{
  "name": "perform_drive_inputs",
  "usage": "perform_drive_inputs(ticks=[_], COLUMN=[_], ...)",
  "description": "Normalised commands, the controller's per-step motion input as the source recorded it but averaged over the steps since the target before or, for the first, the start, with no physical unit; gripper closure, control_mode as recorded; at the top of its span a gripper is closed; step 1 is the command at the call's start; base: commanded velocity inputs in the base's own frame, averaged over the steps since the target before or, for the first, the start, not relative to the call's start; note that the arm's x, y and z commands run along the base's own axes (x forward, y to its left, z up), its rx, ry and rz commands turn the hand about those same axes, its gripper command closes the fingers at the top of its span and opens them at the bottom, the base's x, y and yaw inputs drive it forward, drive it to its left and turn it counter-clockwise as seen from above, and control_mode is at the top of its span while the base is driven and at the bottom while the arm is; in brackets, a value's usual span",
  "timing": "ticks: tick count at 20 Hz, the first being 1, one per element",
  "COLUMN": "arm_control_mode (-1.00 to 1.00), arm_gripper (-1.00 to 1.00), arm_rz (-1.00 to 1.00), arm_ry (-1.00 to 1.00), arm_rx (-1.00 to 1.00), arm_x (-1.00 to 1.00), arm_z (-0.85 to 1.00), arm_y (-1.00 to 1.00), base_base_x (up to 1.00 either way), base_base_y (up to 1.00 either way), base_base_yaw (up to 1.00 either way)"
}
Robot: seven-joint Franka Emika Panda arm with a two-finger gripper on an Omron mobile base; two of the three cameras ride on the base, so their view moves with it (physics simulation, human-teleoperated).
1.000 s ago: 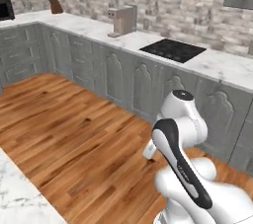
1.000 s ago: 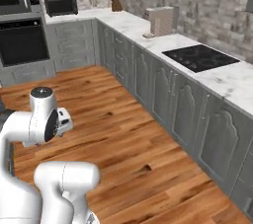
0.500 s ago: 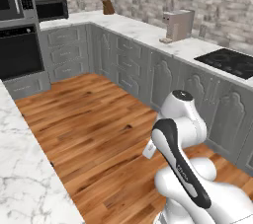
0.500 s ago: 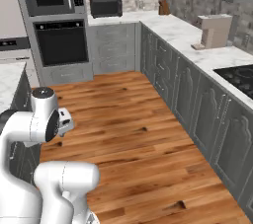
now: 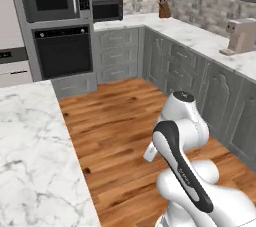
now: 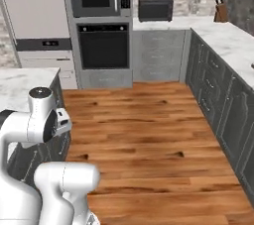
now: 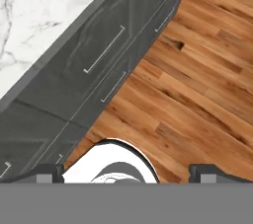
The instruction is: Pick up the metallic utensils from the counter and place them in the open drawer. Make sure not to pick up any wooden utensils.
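Here the tool (image 7: 126,173) is spread wide with nothing between its dark tips, pointing down at grey cabinet fronts (image 7: 94,85) and the wooden plank floor (image 7: 197,85). The white, grey-veined marble tabletop (image 5: 35,161) lies left of the arm, its visible part bare.

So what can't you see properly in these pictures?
- Counter: cut off by the left and bottom edges of the left base view, so most of its top is out of frame.
- Cabinet drawers: in the hand view the fronts look shut; what is inside is hidden.
- End effector: the fingertips stand wide apart and open, cut off at the bottom.
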Motion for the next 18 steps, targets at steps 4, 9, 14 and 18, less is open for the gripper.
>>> perform_drive_inputs(ticks=[4,9,14,18], arm_control_mode=[1.0,1.0,1.0,1.0], arm_gripper=[-1.0,-1.0,-1.0,-1.0], arm_rz=[0.0,0.0,0.0,0.0], arm_ry=[0.0,0.0,0.0,0.0], arm_rx=[0.0,0.0,0.0,0.0], arm_x=[0.0,0.0,0.0,0.0], arm_z=[0.0,0.0,0.0,0.0], arm_y=[0.0,0.0,0.0,0.0], base_base_x=[1.0,1.0,1.0,1.0], base_base_y=[-0.22,-0.6,-0.24,0.16], base_base_yaw=[0.11,0.03,0.08,0.1])
